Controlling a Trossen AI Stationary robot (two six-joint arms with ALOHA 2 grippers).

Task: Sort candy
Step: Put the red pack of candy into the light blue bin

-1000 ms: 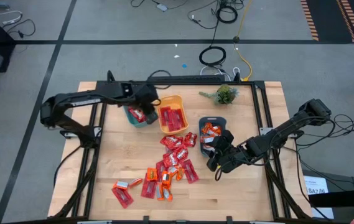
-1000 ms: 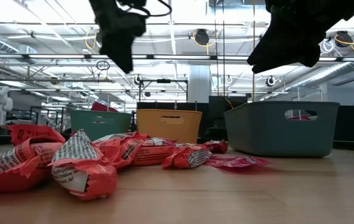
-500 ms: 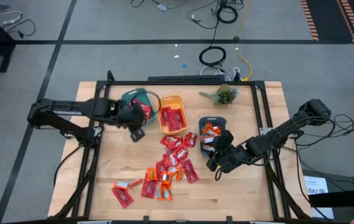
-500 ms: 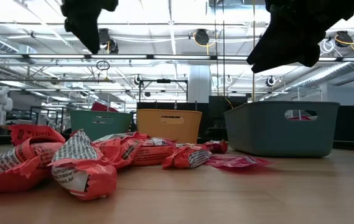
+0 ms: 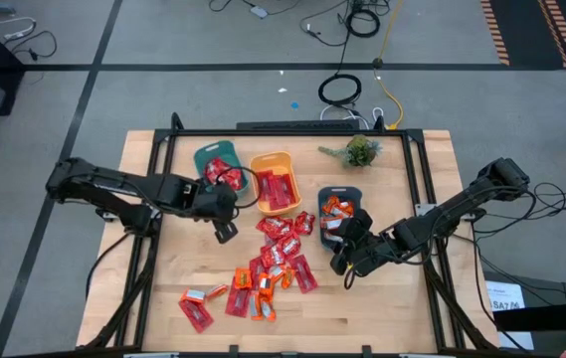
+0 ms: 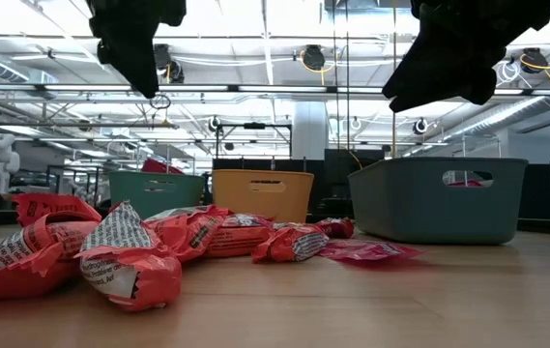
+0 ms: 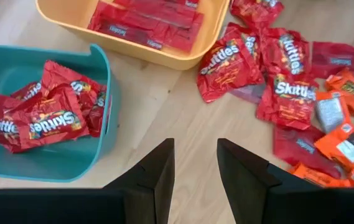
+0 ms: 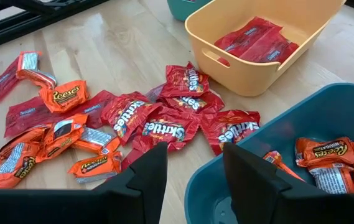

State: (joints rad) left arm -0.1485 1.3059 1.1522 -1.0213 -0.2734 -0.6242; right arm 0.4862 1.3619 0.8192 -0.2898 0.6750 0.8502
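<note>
High view: left gripper (image 5: 225, 232) hovers over bare wood between the teal plastic bin (image 5: 209, 159) and the loose pile of shiny red and orange wrapped candies (image 5: 268, 264); right gripper (image 5: 345, 261) beside the dark blue-grey bin (image 5: 352, 192).

Low view: candies (image 6: 110, 246) lie on the light wooden table (image 6: 371, 309), both arms above.

Left wrist: fingers (image 7: 158, 171) apart, empty; red packets in teal bin (image 7: 105, 106) and yellow plastic bin (image 7: 133, 53).

Right wrist: fingers (image 8: 152, 168) apart, empty, at the blue-grey bin's rim (image 8: 251, 146).
</note>
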